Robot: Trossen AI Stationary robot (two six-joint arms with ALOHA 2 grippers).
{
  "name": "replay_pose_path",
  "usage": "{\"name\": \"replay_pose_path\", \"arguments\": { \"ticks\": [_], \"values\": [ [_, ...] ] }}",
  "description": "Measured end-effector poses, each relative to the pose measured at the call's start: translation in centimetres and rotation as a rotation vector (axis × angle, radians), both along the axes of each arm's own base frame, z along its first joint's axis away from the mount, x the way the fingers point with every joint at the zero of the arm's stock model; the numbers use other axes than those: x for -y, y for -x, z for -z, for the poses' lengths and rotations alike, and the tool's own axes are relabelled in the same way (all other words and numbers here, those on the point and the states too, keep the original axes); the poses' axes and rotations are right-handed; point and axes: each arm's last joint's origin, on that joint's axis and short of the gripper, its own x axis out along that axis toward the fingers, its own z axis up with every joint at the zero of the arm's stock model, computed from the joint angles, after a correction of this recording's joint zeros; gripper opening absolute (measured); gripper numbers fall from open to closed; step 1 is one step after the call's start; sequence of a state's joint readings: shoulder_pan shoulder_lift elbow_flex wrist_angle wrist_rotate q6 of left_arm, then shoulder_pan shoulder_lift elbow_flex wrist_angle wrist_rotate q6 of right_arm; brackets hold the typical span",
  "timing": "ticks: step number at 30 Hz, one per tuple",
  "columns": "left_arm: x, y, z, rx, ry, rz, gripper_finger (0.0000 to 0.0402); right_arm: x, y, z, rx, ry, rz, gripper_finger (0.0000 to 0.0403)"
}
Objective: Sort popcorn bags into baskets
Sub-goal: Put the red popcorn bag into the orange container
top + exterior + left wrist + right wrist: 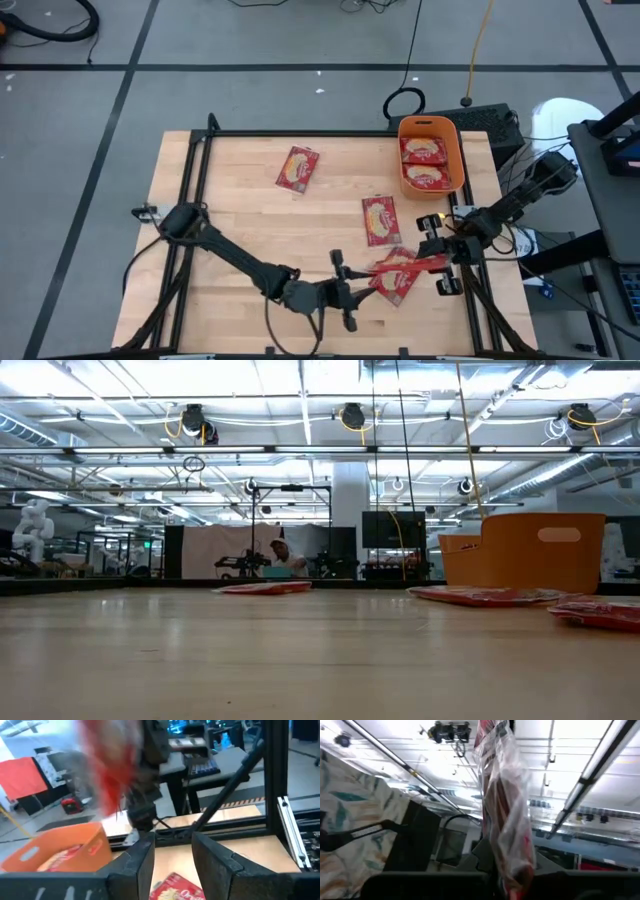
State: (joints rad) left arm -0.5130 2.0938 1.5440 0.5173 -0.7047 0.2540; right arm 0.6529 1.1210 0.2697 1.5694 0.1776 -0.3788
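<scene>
1. Currently, the right gripper (437,262) at the high view's lower right clenches a popcorn bag (408,265) in midair.
2. Left gripper (338,275), half parted, grasps nothing.
3. Risk: that edge pinch slips short of the upper-right orange basket (450,134).

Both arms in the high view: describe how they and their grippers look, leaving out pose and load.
The left arm and right arm are black, built of slim tubular links with bulkier rounded joints. Thin dark cables trail beside each. The left gripper ends in two flat, matte dark jaws, chunky and squared in the left wrist view. The right gripper has a blocky black body with a small yellowish light spot near its wrist.
</scene>
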Motion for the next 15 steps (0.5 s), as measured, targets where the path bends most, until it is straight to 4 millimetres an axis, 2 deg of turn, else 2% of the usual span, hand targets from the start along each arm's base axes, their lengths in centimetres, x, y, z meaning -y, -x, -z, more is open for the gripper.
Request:
{"name": "replay_pose_path", "arguments": {
  "ticks": [4,15],
  "values": [
    [-0.3,-0.9,1.1,0.075,0.002,-0.015,0.0136,0.0,0.1,0.1,0.003,0.012,-0.018,0.0014],
    [-0.5,-0.6,-0.5,0.134,-0.122,-0.080,0.0136,-0.1,0.2,0.1,0.019,0.032,-0.041,0.0014]
  ]
}}
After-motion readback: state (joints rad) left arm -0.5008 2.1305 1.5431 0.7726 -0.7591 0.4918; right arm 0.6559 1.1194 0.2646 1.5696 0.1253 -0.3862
